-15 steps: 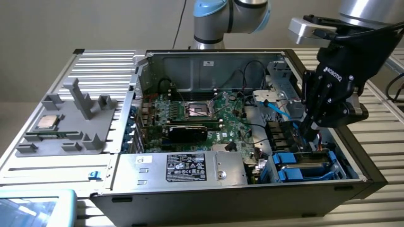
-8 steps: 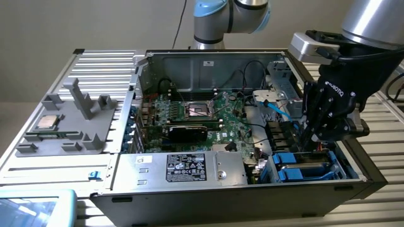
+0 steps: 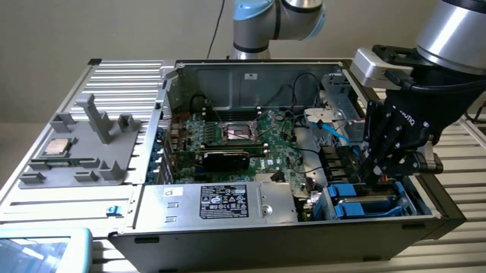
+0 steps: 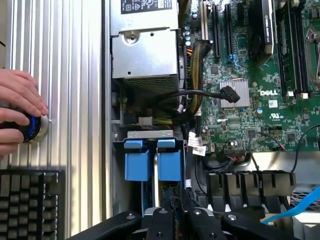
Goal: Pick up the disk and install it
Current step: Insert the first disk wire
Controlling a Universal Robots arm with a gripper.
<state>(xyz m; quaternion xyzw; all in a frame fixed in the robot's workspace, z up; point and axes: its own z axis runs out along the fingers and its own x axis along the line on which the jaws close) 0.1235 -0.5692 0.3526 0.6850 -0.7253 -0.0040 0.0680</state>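
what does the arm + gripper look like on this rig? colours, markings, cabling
The arm is brushed silver tubing with light-blue joint caps and grey joint housings. A silver-grey wrist block sits above the gripper, which is matte black with linked, riveted finger bars and small white lettering on its body. A black cable loops across the wrist.

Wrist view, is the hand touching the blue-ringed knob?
Touching. The wrist view shows the hand with fingers curled over the blue-ringed knob, with no gap between them.

black cables (image 4: 200,95) crossing beside blue drive bay (image 4: 152,160), motherboard (image 4: 260,65) side crowded
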